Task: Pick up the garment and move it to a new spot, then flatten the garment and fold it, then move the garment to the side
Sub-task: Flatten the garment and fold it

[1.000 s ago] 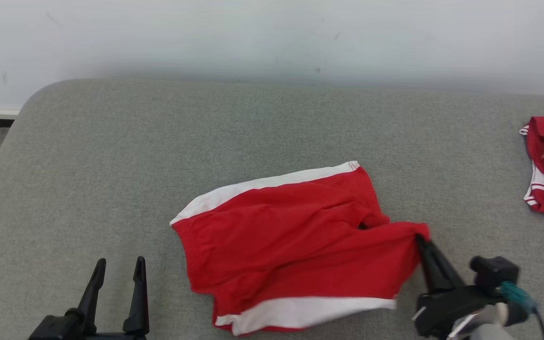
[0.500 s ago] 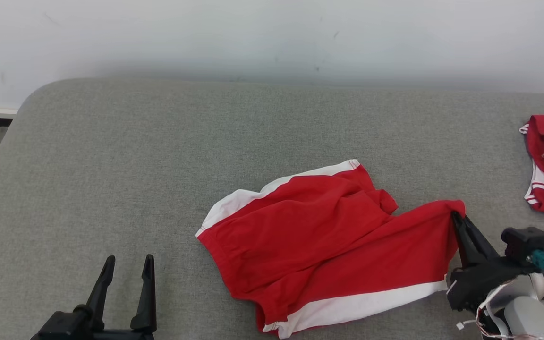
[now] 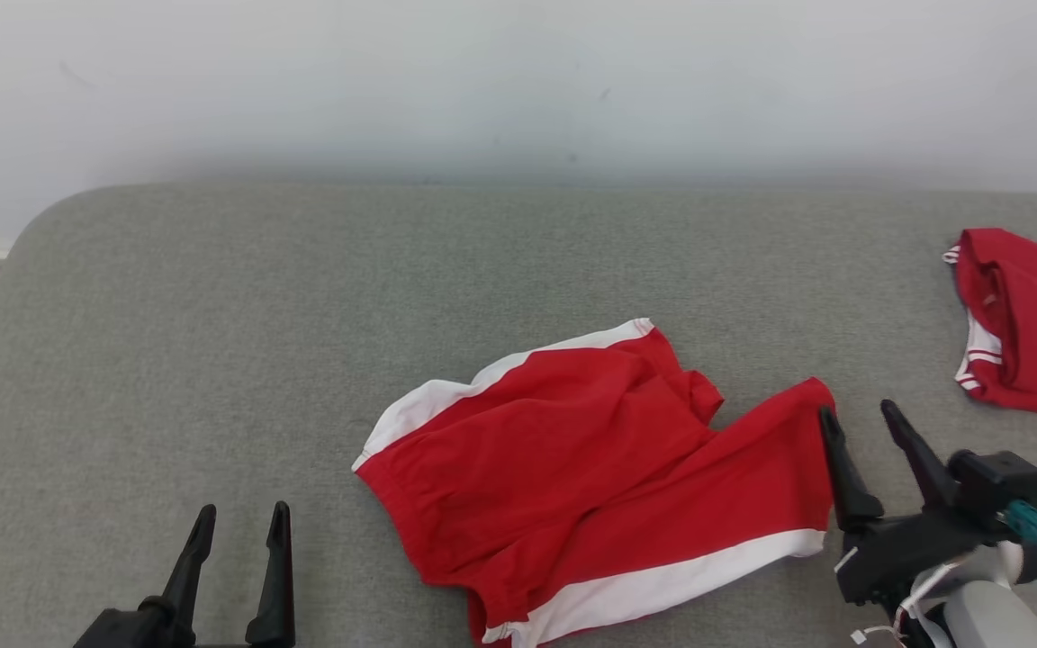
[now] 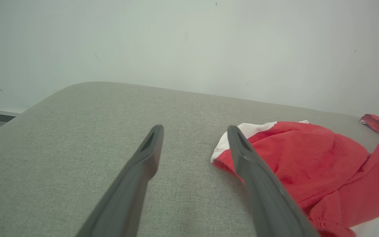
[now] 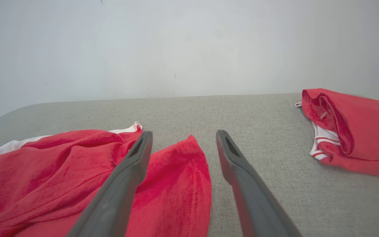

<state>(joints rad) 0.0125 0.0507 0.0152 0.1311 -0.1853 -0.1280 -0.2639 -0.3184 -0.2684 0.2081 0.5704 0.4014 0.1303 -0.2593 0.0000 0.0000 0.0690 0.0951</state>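
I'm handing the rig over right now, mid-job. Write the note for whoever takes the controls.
Left gripper: open, empty, left of the shorts and apart from them.
Right gripper: open; it has just let go of the leg corner it was dragging rightward, and its fingers sit at that corner.
Red shorts: mid grey padded surface, rumpled, not flat.
Second red garment: far right, apart.
Done: pick-up and move.
Left: flatten, fold, move aside.
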